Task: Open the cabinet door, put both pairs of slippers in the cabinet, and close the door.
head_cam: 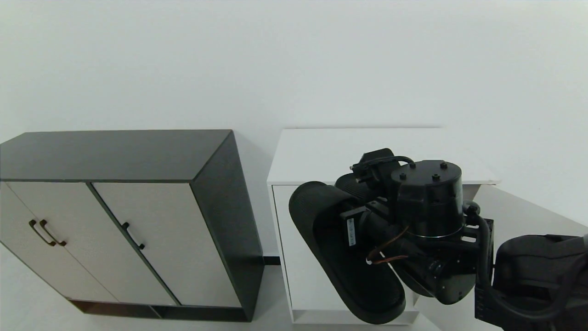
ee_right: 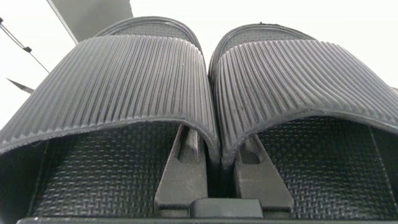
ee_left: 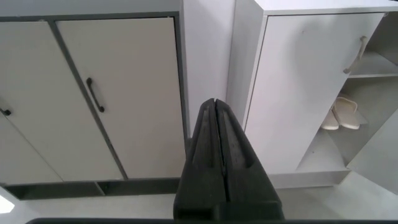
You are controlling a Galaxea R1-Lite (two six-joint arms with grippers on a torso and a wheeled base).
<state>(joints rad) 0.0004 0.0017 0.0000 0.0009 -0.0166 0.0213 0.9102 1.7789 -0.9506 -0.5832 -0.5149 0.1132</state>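
Slippers in black, one pair, held by the right gripper before the white cabinet.

The black slippers (head_cam: 349, 257) hang tilted in the air, close in front of the white cabinet (head_cam: 367, 147), side by side and touching each other. In the right wrist view the right gripper (ee_right: 214, 140) has one finger under each ribbed strap, and its jaws pinch the two inner strap edges together between them. The left gripper (ee_left: 215, 109) is lower and holds nothing; its jaws are pressed together with no gap. Behind it, the white cabinet stands open on one side, next to a door panel with a handle, and the pale slippers (ee_left: 345, 113) lie as a pair on a shelf inside. The dark cabinet (head_cam: 115, 151) stands just beside the white one, on the robot's left, with its light doors closed.
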